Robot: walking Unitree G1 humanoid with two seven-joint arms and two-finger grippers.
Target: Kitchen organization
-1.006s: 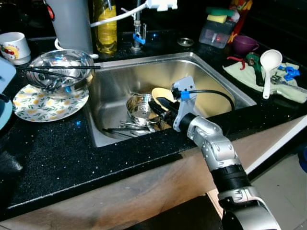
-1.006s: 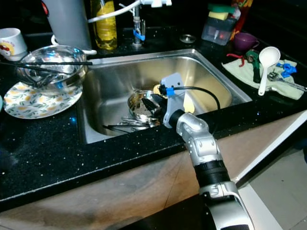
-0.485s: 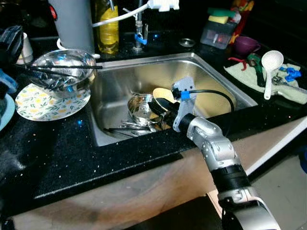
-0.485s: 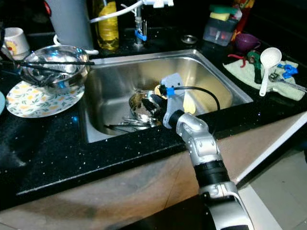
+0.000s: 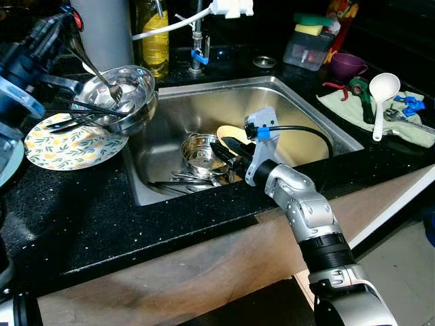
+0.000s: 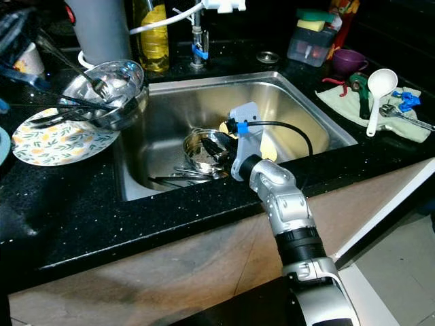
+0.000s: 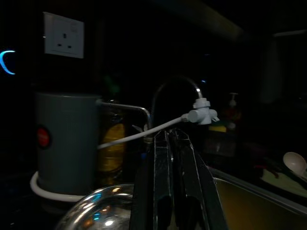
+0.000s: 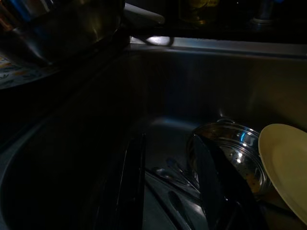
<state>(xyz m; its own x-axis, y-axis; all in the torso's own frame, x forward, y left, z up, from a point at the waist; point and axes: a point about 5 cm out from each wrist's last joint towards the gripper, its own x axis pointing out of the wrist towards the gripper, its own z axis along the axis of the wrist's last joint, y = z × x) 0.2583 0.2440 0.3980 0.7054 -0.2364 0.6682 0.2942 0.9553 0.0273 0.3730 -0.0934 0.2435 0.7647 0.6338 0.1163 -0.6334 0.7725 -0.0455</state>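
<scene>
Stainless steel sink (image 5: 177, 119) holds small round steel pot (image 5: 198, 153), loose cutlery (image 5: 183, 179). Right hand (image 5: 221, 151) released, fingers spread at pot rim. Left hand (image 7: 173, 187) clenched above tilted steel bowl (image 5: 126, 95) on black bench (image 5: 81, 204). Step, judged: fork retrieval from bowl; next, carry over sink.

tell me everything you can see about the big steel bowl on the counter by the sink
The steel bowl is a wide, shiny, round metal bowl, tipped toward the sink so its rim overhangs the sink's left edge. Its base rests on a floral plate on the black counter. Dark chopstick-like utensils lie under its left side, and a fork stands in it. The left pincer holds that fork's handle above the bowl. A grey canister stands just behind.
</scene>
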